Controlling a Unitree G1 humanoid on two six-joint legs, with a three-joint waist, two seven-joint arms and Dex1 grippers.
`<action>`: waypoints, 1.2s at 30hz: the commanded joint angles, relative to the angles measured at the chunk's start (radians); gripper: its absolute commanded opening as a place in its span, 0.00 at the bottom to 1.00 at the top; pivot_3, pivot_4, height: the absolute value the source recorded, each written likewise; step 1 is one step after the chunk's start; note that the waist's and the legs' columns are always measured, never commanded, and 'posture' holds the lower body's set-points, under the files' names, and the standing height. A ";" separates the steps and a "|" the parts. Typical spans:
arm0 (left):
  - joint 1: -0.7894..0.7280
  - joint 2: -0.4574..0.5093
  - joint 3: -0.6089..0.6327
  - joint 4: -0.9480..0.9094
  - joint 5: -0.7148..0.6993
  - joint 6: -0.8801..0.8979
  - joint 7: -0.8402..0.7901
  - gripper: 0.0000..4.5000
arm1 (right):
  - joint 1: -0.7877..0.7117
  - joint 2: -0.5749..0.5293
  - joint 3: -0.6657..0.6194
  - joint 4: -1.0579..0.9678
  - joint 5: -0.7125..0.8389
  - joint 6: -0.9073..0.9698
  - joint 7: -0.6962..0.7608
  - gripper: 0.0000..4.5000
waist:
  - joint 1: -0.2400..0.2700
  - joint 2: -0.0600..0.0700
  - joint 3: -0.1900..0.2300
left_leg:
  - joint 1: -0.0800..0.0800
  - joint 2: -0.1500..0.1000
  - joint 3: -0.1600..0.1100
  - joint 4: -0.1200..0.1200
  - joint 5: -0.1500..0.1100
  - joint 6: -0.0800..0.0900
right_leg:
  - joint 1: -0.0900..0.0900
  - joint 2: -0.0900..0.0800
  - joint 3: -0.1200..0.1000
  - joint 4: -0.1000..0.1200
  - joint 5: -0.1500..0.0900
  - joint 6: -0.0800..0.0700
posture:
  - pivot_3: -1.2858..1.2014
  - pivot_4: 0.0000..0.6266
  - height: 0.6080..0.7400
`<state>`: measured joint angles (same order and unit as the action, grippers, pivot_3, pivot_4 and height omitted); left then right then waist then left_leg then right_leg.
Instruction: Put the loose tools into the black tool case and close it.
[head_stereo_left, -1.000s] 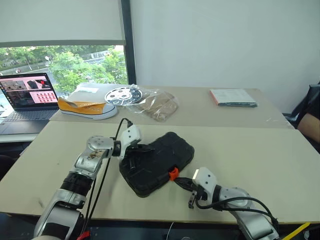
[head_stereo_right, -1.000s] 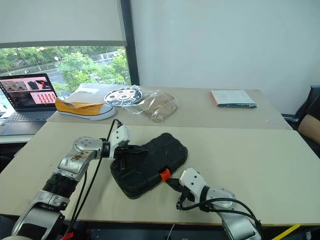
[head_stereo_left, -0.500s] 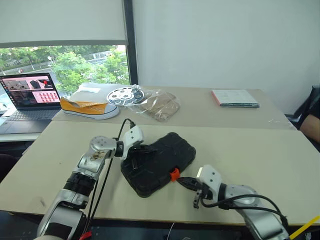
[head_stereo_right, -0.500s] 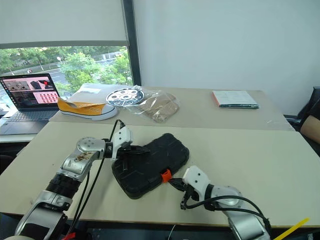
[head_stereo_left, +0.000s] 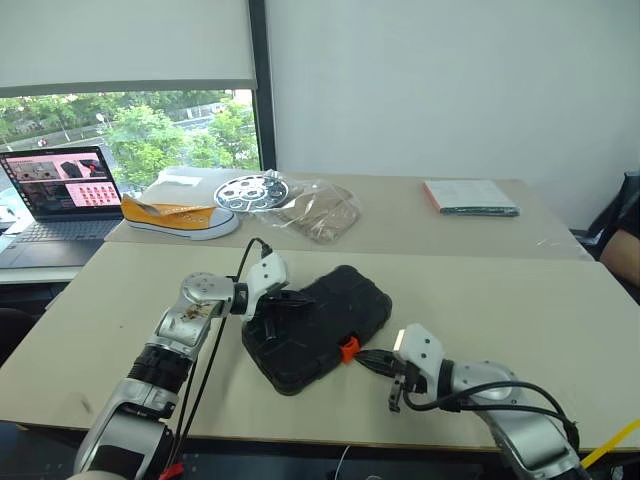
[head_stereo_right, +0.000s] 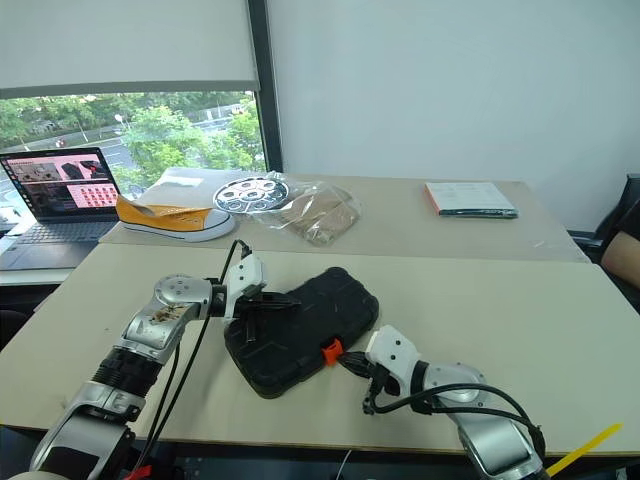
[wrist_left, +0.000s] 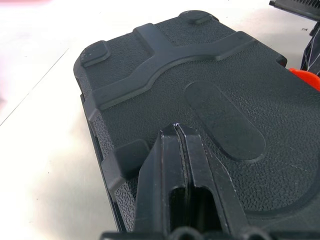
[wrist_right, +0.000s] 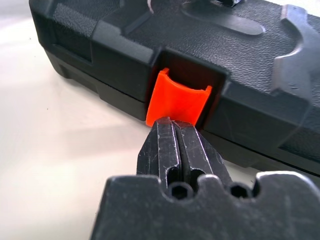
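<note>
The black tool case (head_stereo_left: 318, 322) lies closed and flat on the near table, textured lid up, with its orange latch (head_stereo_left: 347, 349) on the front edge. My left gripper (head_stereo_left: 288, 302) is shut, and its tips rest on the lid near the case's left end (wrist_left: 176, 131). At the front edge, my right gripper (head_stereo_left: 364, 359) is also shut, its tips touching the lower lip of the orange latch (wrist_right: 178, 98). Neither gripper holds anything. The loose tools are out of view.
An open laptop stands left of the tables, and on the far table are an orange-and-white shoe (head_stereo_left: 172, 214), a perforated metal disc (head_stereo_left: 250, 188), a plastic bag (head_stereo_left: 316, 209) and a book (head_stereo_left: 468, 195). A person's arm (head_stereo_left: 626, 240) shows at the right edge. Bare tabletop surrounds the case.
The whole picture has shifted slightly. The left gripper and the case stay where they were, but the right gripper has moved slightly right and away from the table's front edge.
</note>
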<state>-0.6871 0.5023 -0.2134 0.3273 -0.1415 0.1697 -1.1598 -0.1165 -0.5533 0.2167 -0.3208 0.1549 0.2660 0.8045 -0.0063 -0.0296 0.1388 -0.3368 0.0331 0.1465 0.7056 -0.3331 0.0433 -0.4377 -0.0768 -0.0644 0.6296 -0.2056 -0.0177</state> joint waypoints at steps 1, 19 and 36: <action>0.033 0.000 -0.043 0.038 0.040 0.013 -0.009 0.00 | -0.055 0.026 0.005 0.023 -0.010 -0.038 -0.006 0.00 | -0.004 0.000 0.000 | 0.000 0.000 0.000 0.000 0.000 0.000 | 0.000 0.000 0.000 0.000 0.000 0.000 | 0.52 0.24 1.00; 0.046 -0.008 -0.067 0.098 0.053 0.047 -0.020 0.00 | -0.133 0.126 0.038 0.101 -0.030 -0.062 0.003 0.00 | -0.015 0.000 -0.001 | 0.002 0.003 0.000 0.000 0.001 -0.001 | 0.001 0.003 0.001 0.003 0.001 -0.001 | 0.52 0.24 1.00; 0.143 0.030 0.099 0.024 -0.082 -0.058 -0.041 0.06 | -0.085 0.051 -0.043 0.060 0.031 -0.075 0.090 0.00 | -0.016 0.003 -0.002 | 0.001 0.005 -0.001 -0.003 0.002 -0.001 | -0.003 0.002 0.000 0.003 0.004 -0.007 | 0.52 0.24 1.00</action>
<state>-0.6165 0.5053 -0.1434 0.3441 -0.1860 0.1268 -1.1621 -0.2254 -0.4697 0.2550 -0.1754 0.1264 0.2315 0.8738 -0.0226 -0.0268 0.1369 -0.3352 0.0381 0.1455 0.7025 -0.3302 0.0409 -0.4403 -0.0744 -0.0644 0.6319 -0.2005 -0.0261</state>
